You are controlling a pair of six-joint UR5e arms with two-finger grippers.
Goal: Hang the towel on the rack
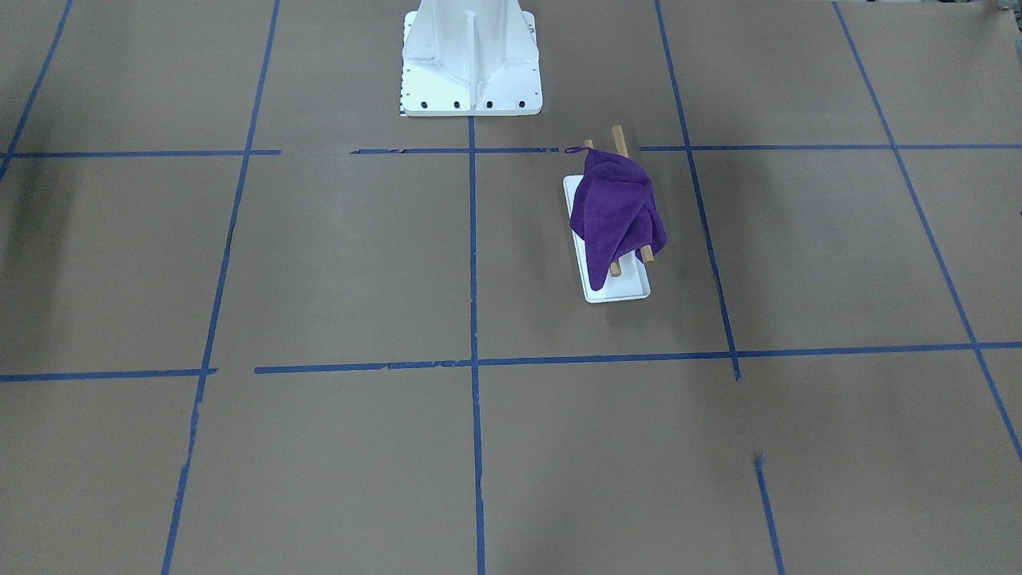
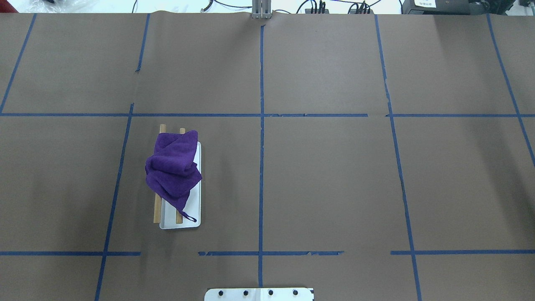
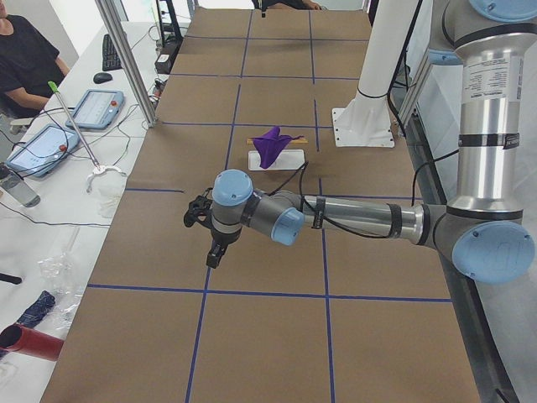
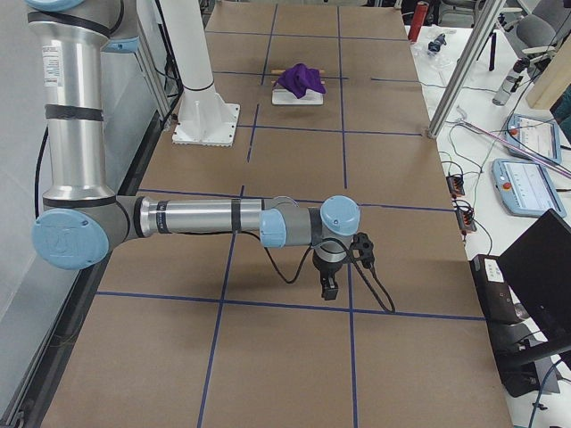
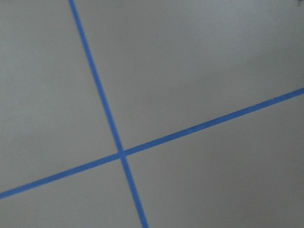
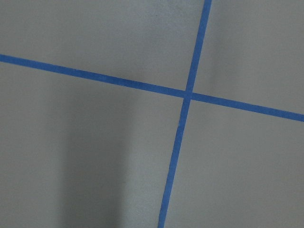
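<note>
"Two arms show only in the side views. Why do they sit so far from the rack?"

"Probably because the job looks done. The rack [image 2: 194,209], left of centre overhead, carries the purple towel [image 2: 173,167] draped across both wooden rods. The left gripper [image 3: 216,252] and right gripper [image 4: 328,287] hang well apart from it. I cannot tell whether their fingers are spread."

"And the surroundings?"

"The table [image 2: 334,188] is covered in brown paper and gridded with blue tape [image 2: 261,167]. A white pedestal [image 1: 471,56] sits at its edge."

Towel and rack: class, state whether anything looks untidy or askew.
The purple towel sits bunched and crumpled across both dowels of the rack, not spread flat; one corner trails down toward its base.
</note>
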